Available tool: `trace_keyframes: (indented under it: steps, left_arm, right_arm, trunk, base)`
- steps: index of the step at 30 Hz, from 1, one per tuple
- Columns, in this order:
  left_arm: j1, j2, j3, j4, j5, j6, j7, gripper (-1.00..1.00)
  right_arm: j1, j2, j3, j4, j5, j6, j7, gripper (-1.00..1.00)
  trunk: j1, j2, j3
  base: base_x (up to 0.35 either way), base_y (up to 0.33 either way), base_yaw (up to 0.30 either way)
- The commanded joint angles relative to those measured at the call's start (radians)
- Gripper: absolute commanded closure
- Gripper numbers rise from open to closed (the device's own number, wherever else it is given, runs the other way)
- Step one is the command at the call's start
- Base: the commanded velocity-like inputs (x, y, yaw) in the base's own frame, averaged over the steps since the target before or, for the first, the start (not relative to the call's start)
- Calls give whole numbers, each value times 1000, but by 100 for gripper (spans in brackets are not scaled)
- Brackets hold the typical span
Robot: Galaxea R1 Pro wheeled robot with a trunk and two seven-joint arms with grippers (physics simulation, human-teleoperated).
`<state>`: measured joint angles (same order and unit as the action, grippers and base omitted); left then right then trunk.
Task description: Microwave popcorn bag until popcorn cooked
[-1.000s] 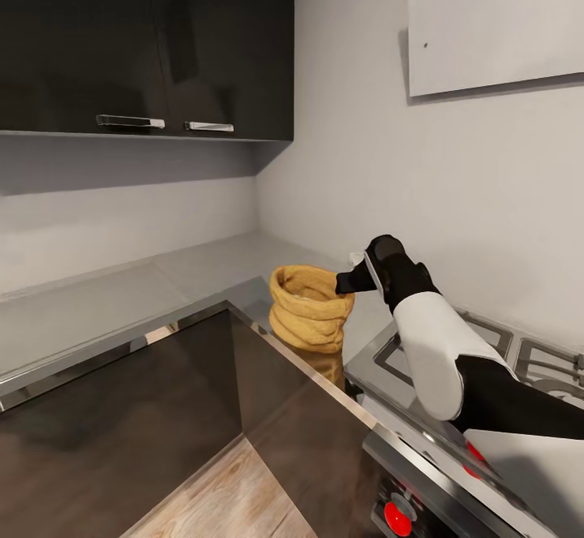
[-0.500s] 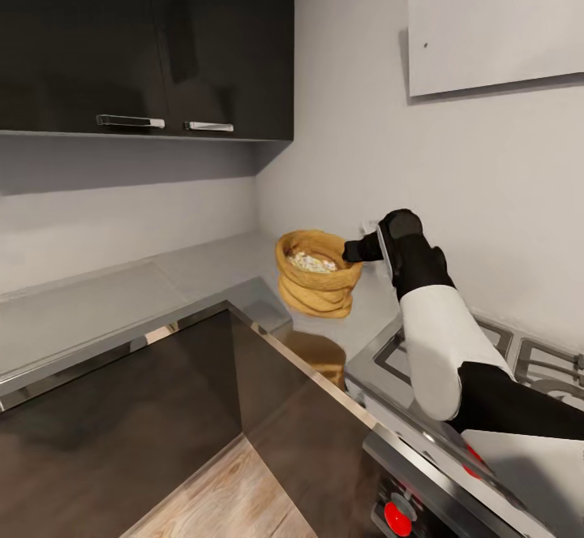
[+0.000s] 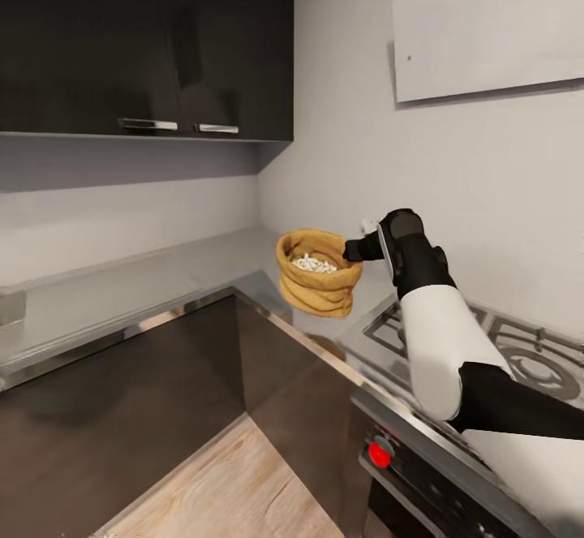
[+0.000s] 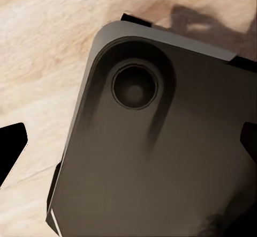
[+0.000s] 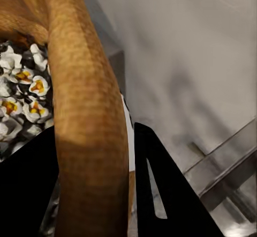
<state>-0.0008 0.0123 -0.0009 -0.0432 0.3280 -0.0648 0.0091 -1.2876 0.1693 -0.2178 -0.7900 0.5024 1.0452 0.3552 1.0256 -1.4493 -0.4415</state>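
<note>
Now right claw (image 3: 354,248) pinching popcorn bag (image 3: 318,281) by thick rim (image 5: 88,130), one finger inside, one outside, so sack hangs upright below grip, clear of countertop (image 3: 122,290). Popcorn (image 3: 312,263) stays inside. Left claw: can't tell state.

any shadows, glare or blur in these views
Head view: the lifted popcorn bag casts a soft shadow on the countertop, whose metal edge glints. Right wrist view: bag rim sharp, background soft. Left wrist view: shadow on the wood floor.
</note>
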Motion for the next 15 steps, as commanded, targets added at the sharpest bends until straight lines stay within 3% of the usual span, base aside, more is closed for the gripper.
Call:
trace_keyframes:
  steps: [1,5,15]
  left_arm:
    - [0,0,1,1,3,-24,1,-100]
    - [0,0,2,3,5,-51,2,-100]
    - [0,2,-2,6,14,-39,2,-100]
  right_arm:
    - [-1,2,-5,-1,10,2,8,100]
    - [-1,1,-5,-1,11,2,8,100]
    - [-1,5,-6,-1,11,2,8,100]
  trunk:
    - [-1,-1,-1]
    - [-1,-1,-1]
    - [-1,-1,-1]
  base:
    - [-347,0,0]
    - [-347,0,0]
    - [-347,0,0]
